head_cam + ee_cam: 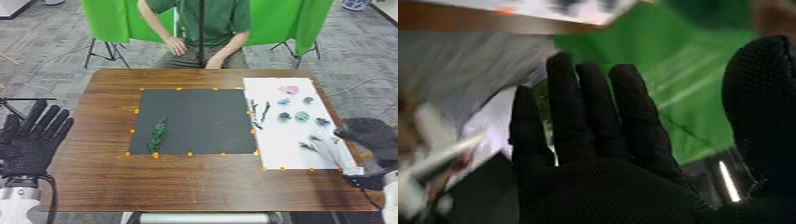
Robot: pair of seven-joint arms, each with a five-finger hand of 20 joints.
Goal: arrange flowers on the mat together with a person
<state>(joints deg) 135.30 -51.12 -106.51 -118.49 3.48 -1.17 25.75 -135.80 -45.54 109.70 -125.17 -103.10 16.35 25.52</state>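
In the head view, my left hand is at the table's left edge, fingers straight. My right hand is beside the right edge of the white sheet. In the right wrist view, my right hand has straight fingers and holds nothing. A green leafy sprig lies on the left part of the dark mat. On the white sheet lie a pink flower, several bluish blooms, dark twigs and thin green stems.
Orange markers line the mat and sheet on the brown table. Across the table sits a person in green, hands near the lap. Behind are green cloths on stands.
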